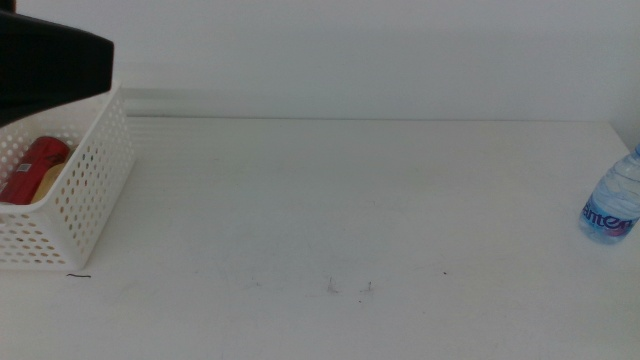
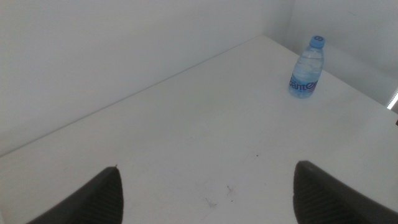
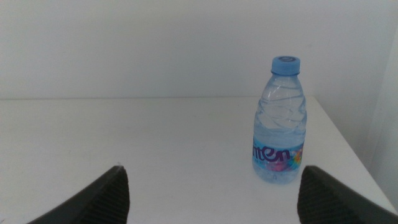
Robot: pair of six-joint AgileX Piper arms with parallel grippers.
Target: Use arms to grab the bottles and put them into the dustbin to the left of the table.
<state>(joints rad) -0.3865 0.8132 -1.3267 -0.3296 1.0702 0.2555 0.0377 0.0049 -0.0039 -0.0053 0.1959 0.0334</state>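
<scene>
The right end effector, jaws spread wide and empty, faces the upright water bottle just ahead, seemingly lined up for a grasp. The left end effector, also open, hovers above the dustbin, which holds a red can.

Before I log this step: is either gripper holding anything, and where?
Nothing held: left gripper and right gripper are open and empty; the water bottle stands free.

Bright, even, diffuse lighting nearly washes out the white table; shadows are faint. Dark hand jaws at both wrist views' lower edges appear soft and out of focus.
</scene>
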